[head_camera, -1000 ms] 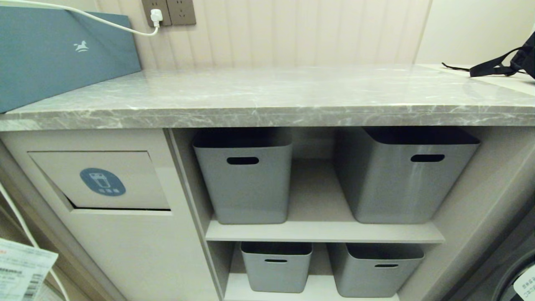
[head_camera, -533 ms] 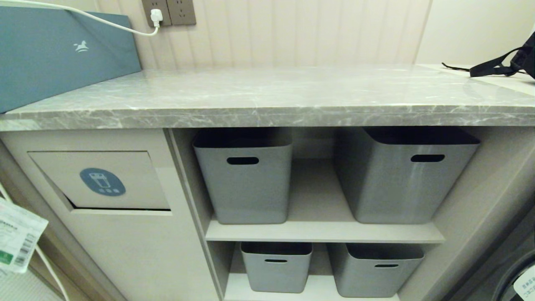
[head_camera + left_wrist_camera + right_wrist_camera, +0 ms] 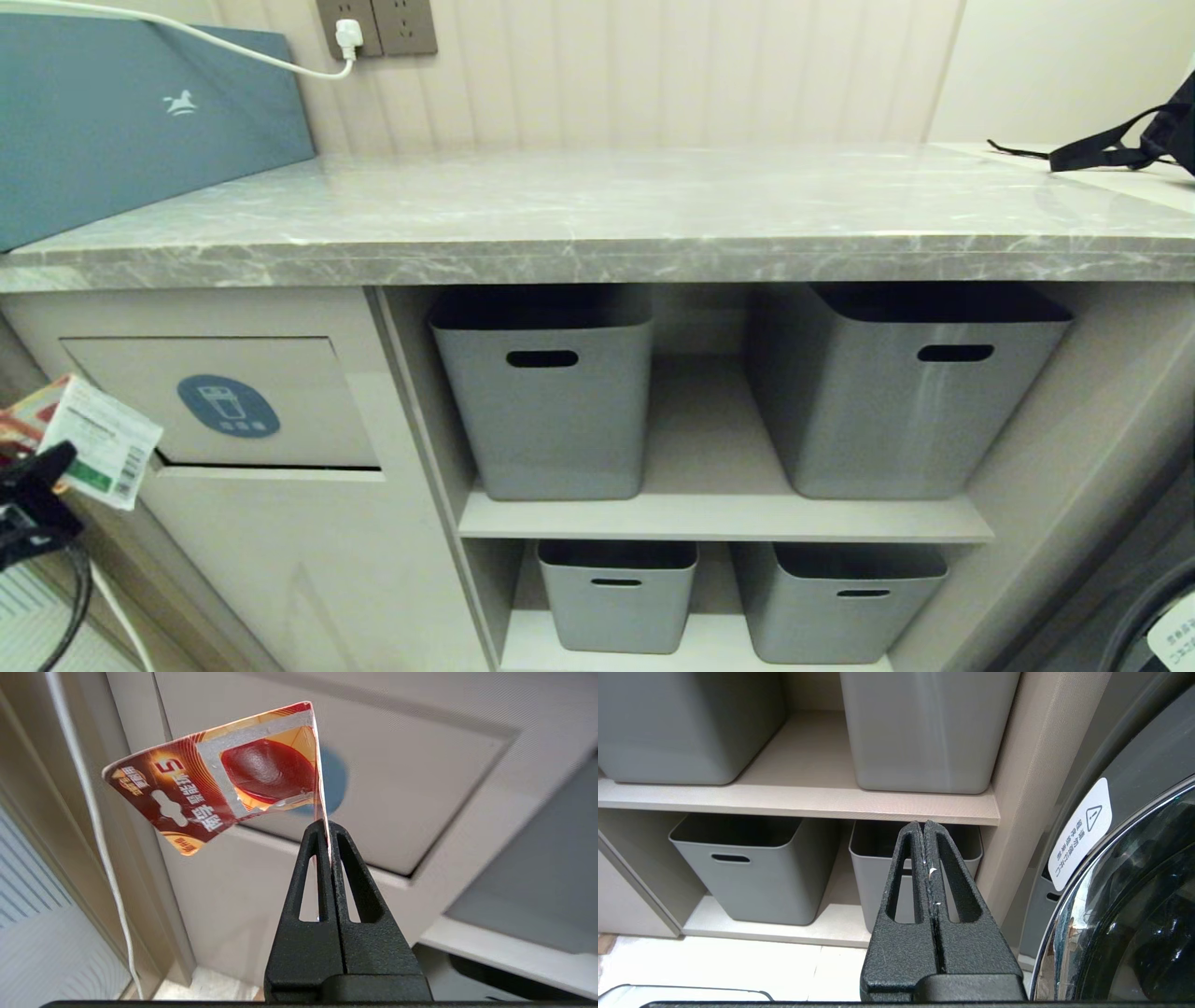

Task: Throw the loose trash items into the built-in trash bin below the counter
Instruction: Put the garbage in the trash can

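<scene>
A long slab of grey stone with white veins and a thick front edge forms the counter (image 3: 597,215), taken here as the landmark. Under it, to the left, a flat beige cabinet front carries the bin (image 3: 224,401), a rectangular flap marked by a round blue sticker with a white icon. Under the counter to the right, beige shelves hold four smooth grey plastic tubs (image 3: 541,401) with slot handles. A flat blue board (image 3: 140,121) is stood on the counter's left end. Below the counter and just left of the flap, the left gripper (image 3: 326,833) is seen with its black ribbed fingers pressed together on the edge of a thin, stiff package (image 3: 219,774), glossy red-brown with orange on one face and a clear window; its white printed back shows in the head view. The right gripper (image 3: 924,828) is closed on nothing, low before the lower tubs.
</scene>
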Tool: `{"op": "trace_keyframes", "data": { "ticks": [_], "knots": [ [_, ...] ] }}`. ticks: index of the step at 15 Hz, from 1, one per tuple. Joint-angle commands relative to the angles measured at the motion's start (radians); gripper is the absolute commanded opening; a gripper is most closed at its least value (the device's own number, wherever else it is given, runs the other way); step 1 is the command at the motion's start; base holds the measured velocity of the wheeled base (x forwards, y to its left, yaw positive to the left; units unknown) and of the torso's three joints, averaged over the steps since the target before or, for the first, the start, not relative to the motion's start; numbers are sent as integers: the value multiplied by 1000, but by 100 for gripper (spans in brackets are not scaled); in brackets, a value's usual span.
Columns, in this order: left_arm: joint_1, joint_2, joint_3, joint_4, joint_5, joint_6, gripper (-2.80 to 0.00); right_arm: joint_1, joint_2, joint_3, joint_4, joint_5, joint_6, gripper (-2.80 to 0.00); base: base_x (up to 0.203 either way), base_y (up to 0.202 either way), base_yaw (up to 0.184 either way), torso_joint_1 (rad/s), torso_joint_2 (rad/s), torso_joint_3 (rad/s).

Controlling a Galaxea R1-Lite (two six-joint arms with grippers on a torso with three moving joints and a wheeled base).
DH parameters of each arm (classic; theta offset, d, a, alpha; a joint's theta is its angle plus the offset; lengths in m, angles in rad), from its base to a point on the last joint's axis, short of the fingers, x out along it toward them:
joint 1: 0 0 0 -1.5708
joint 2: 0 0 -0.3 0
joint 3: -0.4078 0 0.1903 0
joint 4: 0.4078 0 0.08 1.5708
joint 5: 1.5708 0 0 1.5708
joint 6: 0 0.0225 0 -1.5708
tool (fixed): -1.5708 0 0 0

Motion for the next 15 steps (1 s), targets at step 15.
{"op": "trace_keyframes", "data": {
  "ticks": [15],
  "knots": [
    [38, 902, -170, -661, -92, 47, -280, 0, -1, 0, -1, 0, -1, -280, 0, 0, 0, 0, 0, 0]
  ]
}}
